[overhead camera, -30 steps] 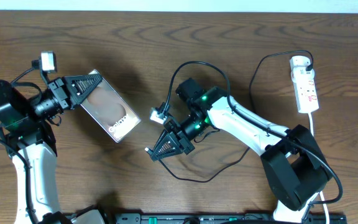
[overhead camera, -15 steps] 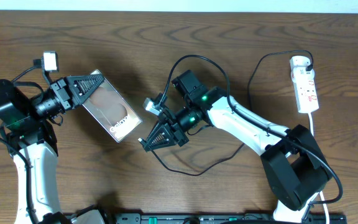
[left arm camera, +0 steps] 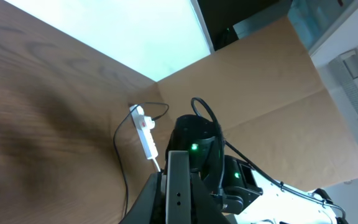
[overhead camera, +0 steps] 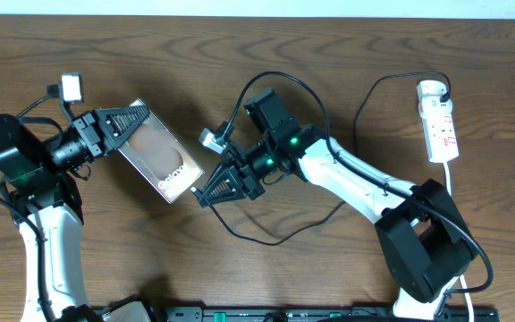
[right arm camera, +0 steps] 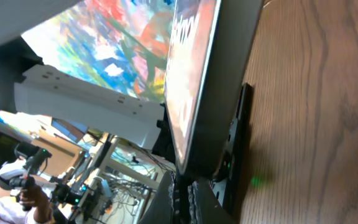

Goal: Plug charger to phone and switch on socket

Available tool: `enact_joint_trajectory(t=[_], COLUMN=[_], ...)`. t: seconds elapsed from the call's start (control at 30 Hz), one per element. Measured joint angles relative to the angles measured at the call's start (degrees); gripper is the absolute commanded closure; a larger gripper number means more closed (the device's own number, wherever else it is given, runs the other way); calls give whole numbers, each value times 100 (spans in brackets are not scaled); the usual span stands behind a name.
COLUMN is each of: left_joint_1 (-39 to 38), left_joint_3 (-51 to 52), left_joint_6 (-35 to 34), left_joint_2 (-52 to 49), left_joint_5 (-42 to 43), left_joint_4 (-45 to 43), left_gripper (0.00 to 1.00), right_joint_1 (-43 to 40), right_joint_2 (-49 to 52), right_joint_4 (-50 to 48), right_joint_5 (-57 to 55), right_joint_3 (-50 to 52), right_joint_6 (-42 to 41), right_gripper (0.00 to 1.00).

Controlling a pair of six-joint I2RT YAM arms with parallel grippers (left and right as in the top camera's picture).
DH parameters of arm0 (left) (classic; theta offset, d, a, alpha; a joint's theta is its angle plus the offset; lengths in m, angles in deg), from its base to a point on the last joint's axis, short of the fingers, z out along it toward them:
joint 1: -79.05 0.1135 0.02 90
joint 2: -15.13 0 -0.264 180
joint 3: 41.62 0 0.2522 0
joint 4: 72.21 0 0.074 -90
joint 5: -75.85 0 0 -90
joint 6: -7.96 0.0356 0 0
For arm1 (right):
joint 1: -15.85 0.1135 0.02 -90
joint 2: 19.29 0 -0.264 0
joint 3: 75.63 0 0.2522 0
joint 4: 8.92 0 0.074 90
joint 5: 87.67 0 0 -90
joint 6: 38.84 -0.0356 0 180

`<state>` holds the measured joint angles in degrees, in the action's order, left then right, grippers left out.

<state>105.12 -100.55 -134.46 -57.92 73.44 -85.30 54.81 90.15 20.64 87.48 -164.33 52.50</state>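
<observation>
Just left of my right gripper [overhead camera: 202, 194], the phone [overhead camera: 161, 164] sits tilted, clamped in the left gripper [overhead camera: 135, 120]. Its long axis runs up-left to down-right, lower end twd me. Right gripper's pinched together, prob on the charger [overhead camera: 259, 240] tip.

Dark wood table [overhead camera: 329, 54], pretty plain. The socket [overhead camera: 440, 125] lies flat over by the right edge, with its white cord [overhead camera: 449, 174] trailing toward the near side. The charger [overhead camera: 272, 242] comes off the socket's far end, arcs left, and leaves a slack loop lying mid-table.
</observation>
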Motion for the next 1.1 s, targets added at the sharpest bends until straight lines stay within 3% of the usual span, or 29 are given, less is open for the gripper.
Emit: enact_joint_trajectory(t=[0.37, 1.1], left_joint_1=[7, 4], left_joint_3=[0, 0], left_joint_6=[-2, -50], left_joint_2=[-2, -2], left_joint_5=[-157, -247], left_joint_4=[-4, 48], left_gripper=[93, 93], right_joint_1=[0, 0], right_joint_2=[0, 0], right_joint_4=[-496, -516], right_joint_5=[17, -7], right_joint_3=[0, 0], right_joint_6=[-702, -752], right_gripper=[99, 99])
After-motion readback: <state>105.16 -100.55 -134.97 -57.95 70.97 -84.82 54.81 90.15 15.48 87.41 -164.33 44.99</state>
